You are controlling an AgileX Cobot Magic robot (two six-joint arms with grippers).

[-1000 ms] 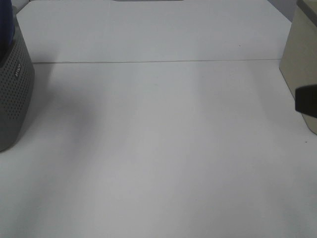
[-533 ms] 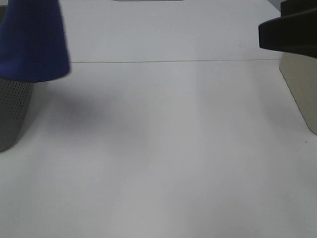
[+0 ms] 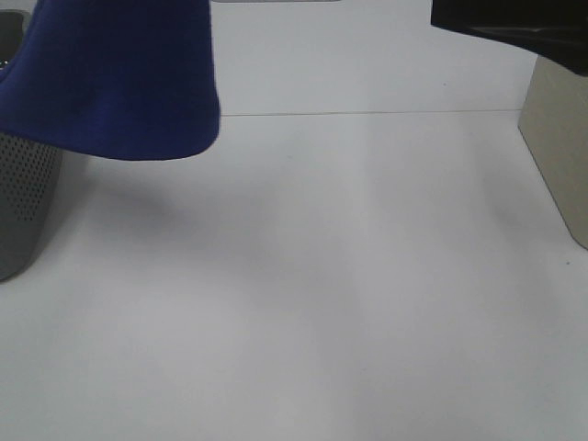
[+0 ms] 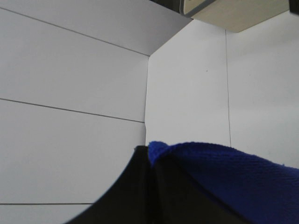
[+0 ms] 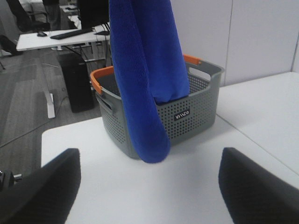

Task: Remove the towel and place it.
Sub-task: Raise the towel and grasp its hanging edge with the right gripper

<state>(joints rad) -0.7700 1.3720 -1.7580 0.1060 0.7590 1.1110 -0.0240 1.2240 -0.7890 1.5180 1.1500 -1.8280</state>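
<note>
Right wrist | towel hanging, one end inside basket | right hand spread

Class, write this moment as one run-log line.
left gripper: shut on towel | towel: hanging, part in basket | right gripper: open, empty | placed: no

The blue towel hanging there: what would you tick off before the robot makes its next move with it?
1. Grip on the towel: ok, pinched in the left gripper jaws.
2. Cloth clear of the basket: not ok, one fold hangs inside.
3. Lowest fold off the table: cannot tell.
4. Bare table for placing: ok.
5. The right gripper free: ok, jaws open, empty.
</note>
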